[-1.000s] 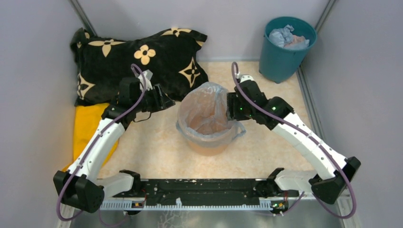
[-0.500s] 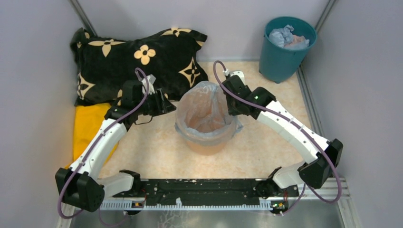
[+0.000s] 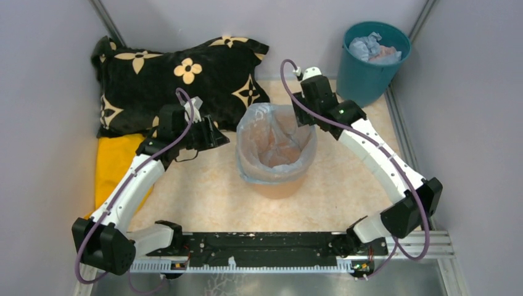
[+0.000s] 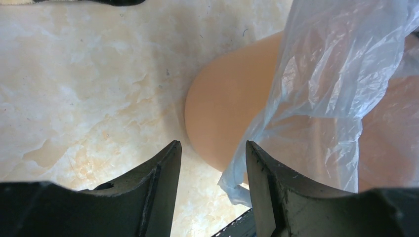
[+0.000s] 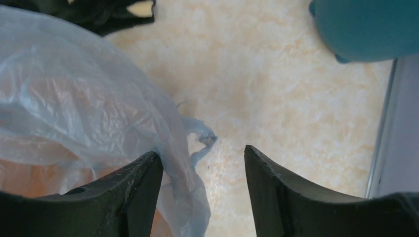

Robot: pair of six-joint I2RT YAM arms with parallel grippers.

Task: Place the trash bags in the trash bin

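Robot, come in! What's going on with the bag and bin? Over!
Left gripper open, right gripper open. See-through pale blue plastic film bag lines round peach-orange plastic bucket, edges over rim. Nothing blocking.

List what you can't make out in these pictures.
- Bin floor: top view, hidden by the bag lining it.
- Bin rim: left wrist view, covered by the bag and cut off by the right edge.
- Teal bucket contents: top view, too small to identify.
- Yellow cloth: top view, partly hidden by the left arm.
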